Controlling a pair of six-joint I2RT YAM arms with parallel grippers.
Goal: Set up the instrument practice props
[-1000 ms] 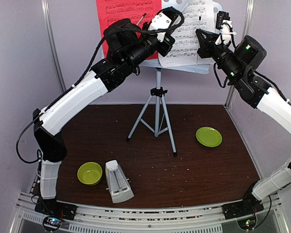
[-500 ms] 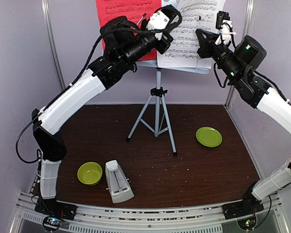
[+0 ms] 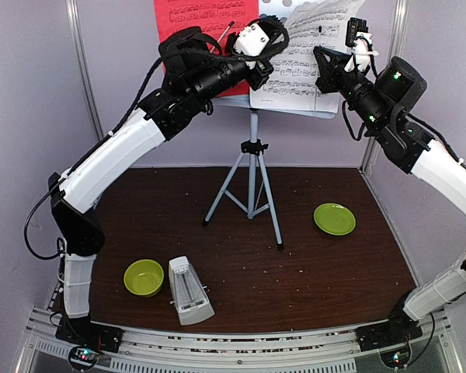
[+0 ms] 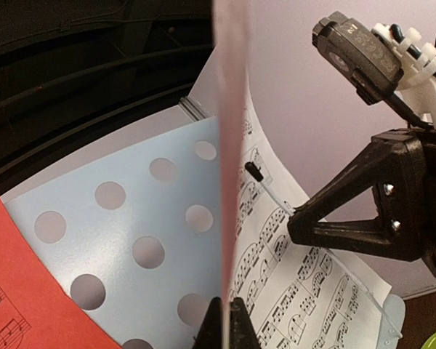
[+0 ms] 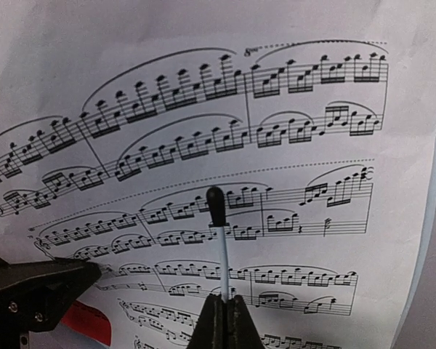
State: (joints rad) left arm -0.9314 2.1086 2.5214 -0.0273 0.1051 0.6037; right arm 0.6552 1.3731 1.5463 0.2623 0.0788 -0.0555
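The pale perforated music stand stands on its tripod at the back centre; its desk shows in the left wrist view. The red sheet rests on its left half. My left gripper is shut on the left edge of the white sheet, which is seen edge-on between the fingertips in the left wrist view. My right gripper is shut on a thin white rod with a black tip, held in front of the white sheet. The white metronome lies on the near table.
A lime-green bowl sits beside the metronome at the near left. A lime-green plate lies at the right. The tripod legs spread over the table's middle. Grey walls close in the back and sides.
My left gripper has moved a little with the white sheet's edge, and the sheet has shifted a little on the stand. The right arm has stayed still.
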